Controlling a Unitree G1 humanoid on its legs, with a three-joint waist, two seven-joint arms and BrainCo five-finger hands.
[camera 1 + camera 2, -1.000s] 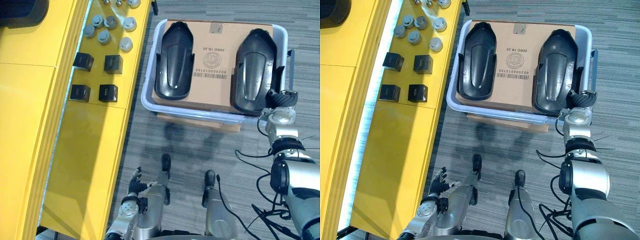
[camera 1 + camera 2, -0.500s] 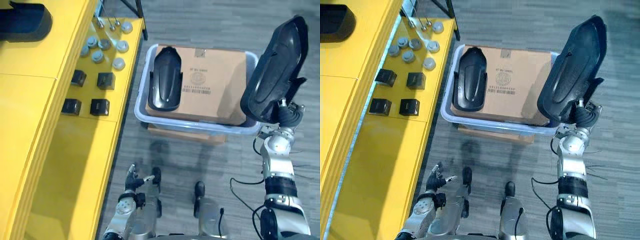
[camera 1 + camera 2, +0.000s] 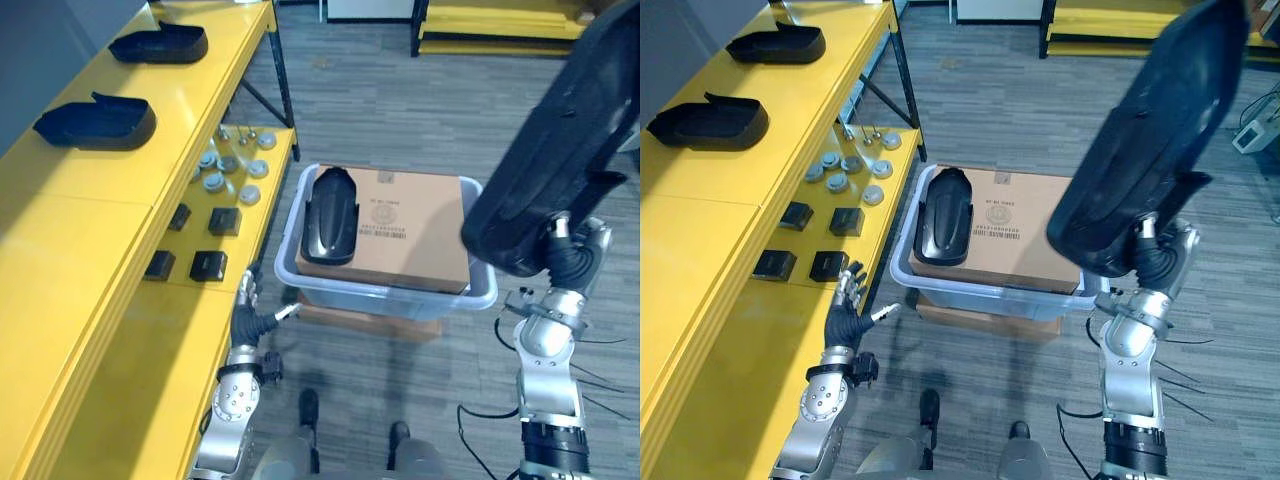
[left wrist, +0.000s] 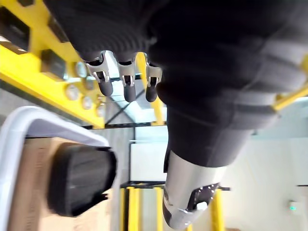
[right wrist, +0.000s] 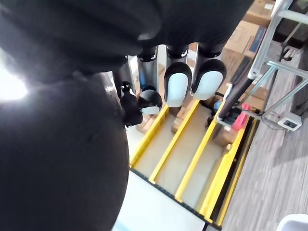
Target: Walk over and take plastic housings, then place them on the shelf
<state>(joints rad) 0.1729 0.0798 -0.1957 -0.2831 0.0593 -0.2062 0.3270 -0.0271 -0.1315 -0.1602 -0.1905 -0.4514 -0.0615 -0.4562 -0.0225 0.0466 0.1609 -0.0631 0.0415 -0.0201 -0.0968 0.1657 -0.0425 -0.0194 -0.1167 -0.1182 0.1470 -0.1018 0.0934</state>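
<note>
My right hand (image 3: 1155,255) is shut on a large black plastic housing (image 3: 560,150) and holds it upright, high above the right end of the grey tote (image 3: 400,295). In the right wrist view its fingers (image 5: 178,86) curl against the housing's dark shell (image 5: 62,163). A second black housing (image 3: 328,215) lies on the cardboard box (image 3: 410,235) inside the tote. Two more housings (image 3: 95,118) (image 3: 160,42) rest on the top board of the yellow shelf (image 3: 60,250). My left hand (image 3: 245,305) hangs open beside the shelf's edge, holding nothing.
The shelf's lower board carries small black boxes (image 3: 208,265) and several silver round caps (image 3: 230,170). Another yellow rack (image 3: 500,25) stands at the back of the room. Grey floor lies open between the tote and that rack.
The right hand has raised the housing higher over the tote. The camera has tilted up, bringing in the shelf top and back of the room. My left hand rose beside the shelf.
</note>
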